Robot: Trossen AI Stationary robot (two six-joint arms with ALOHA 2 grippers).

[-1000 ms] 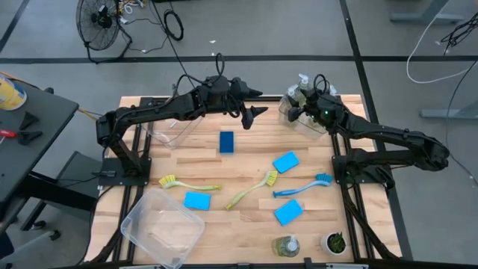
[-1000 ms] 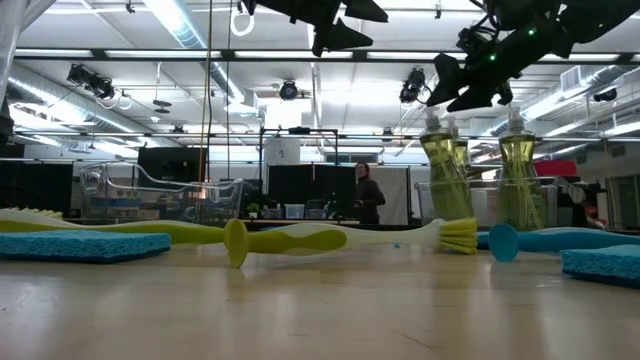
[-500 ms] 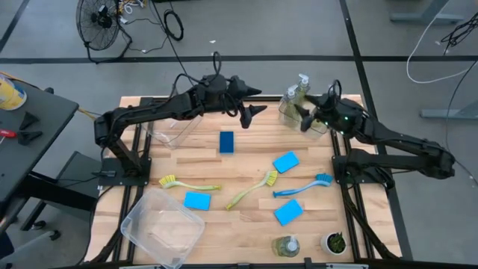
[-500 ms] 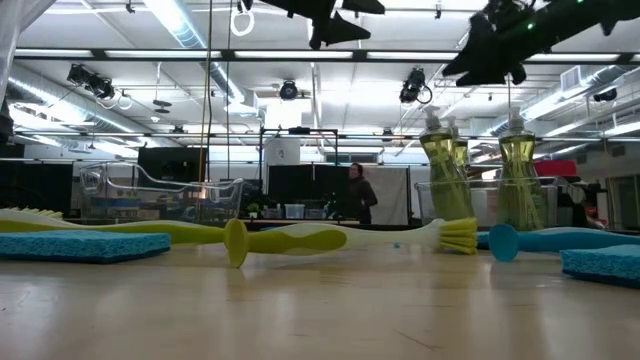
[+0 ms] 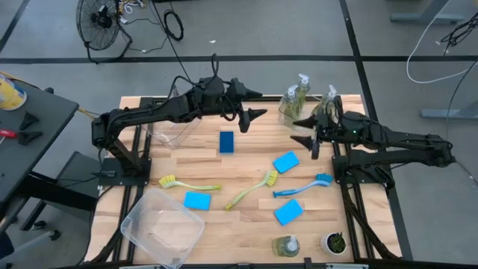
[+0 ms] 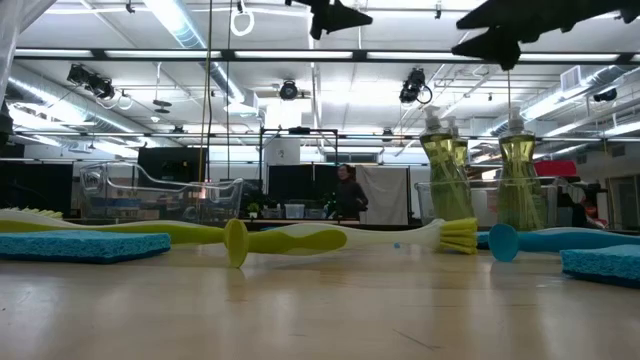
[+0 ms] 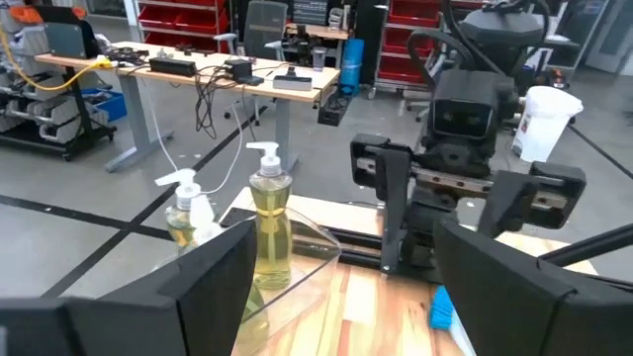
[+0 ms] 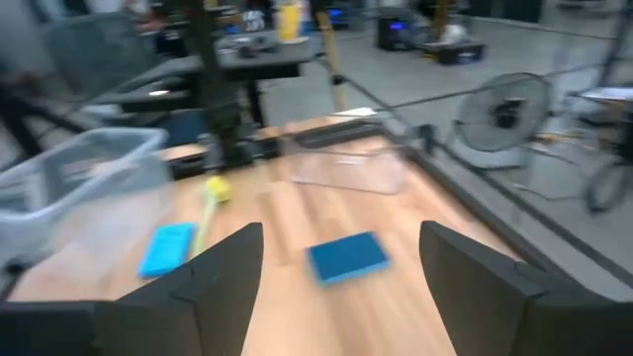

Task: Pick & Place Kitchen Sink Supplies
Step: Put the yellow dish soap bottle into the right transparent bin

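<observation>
Right gripper (image 5: 305,135) hangs in the air with its fingers spread and nothing between them, just in front of the clear bin (image 5: 323,124) at the table's far right corner. A second ago it was up over that bin and the pump bottles (image 5: 296,96); it has since swung out toward the table's middle. Left gripper (image 5: 251,118) is also spread and empty, high above the far middle of the table (image 5: 179,161), and has barely moved.

Three pump bottles stand at the bin, clear with yellow-green soap and white pumps. A fourth bottle (image 5: 285,245) stands at the near edge beside a small white pot with a plant (image 5: 334,242).

Four flat blue sponges lie on the wood: one (image 5: 226,141) just under the left gripper, one (image 5: 285,161) right of centre, one (image 5: 287,212) nearer the front, one (image 5: 197,200) left of centre. None has shifted.

Two yellow-green brushes lie in the middle, one (image 5: 187,183) pointing left, the other (image 5: 253,189) slanted. A blue brush (image 5: 302,185) lies to their right.

Another clear bin (image 5: 163,224) sits at the near left corner, and a third (image 5: 170,129) at the far left.

In the low view a person (image 6: 346,193) stands far back in the room.
</observation>
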